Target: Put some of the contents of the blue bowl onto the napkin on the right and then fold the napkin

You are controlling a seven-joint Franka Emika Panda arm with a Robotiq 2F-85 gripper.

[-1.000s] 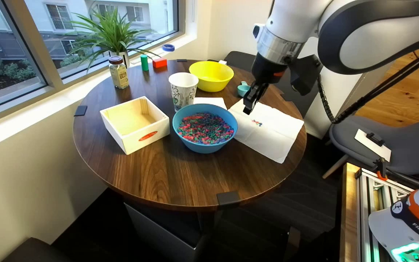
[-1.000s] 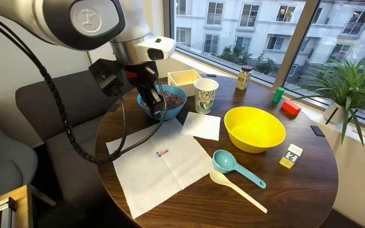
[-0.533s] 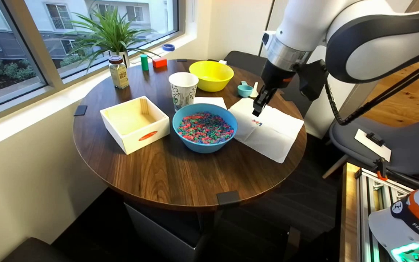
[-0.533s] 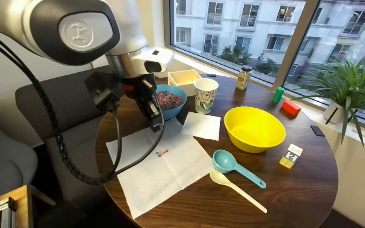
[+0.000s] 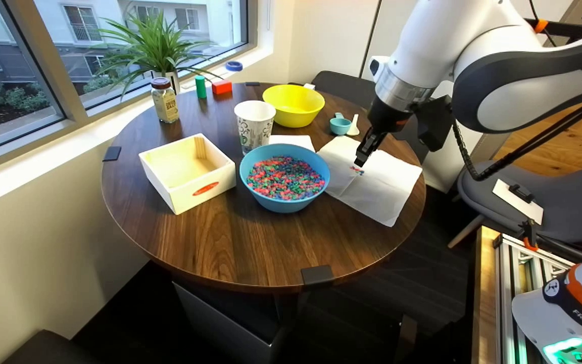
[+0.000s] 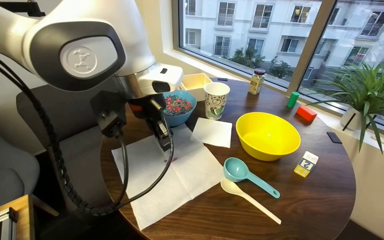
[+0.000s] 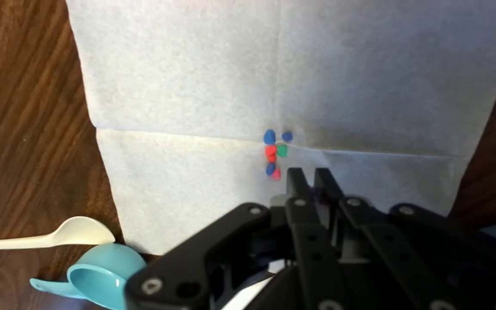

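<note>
The blue bowl holds the contents, a heap of pink, blue and green bits; it also shows in an exterior view. The white napkin lies flat and unfolded beside it, with crease lines, and fills much of the wrist view. A few loose bits, red, blue and green, lie near its middle. My gripper is over the napkin just beside these bits, pointing down, fingers nearly closed with dark purple and reddish bits between them. It also shows in both exterior views.
A smaller white napkin, paper cup and yellow bowl stand near the napkin. A teal scoop and cream spoon lie by its edge. A wooden box is beside the blue bowl.
My gripper has moved away from the blue bowl and lowered over the napkin, close to the loose bits. The bowl and napkin have not moved.
</note>
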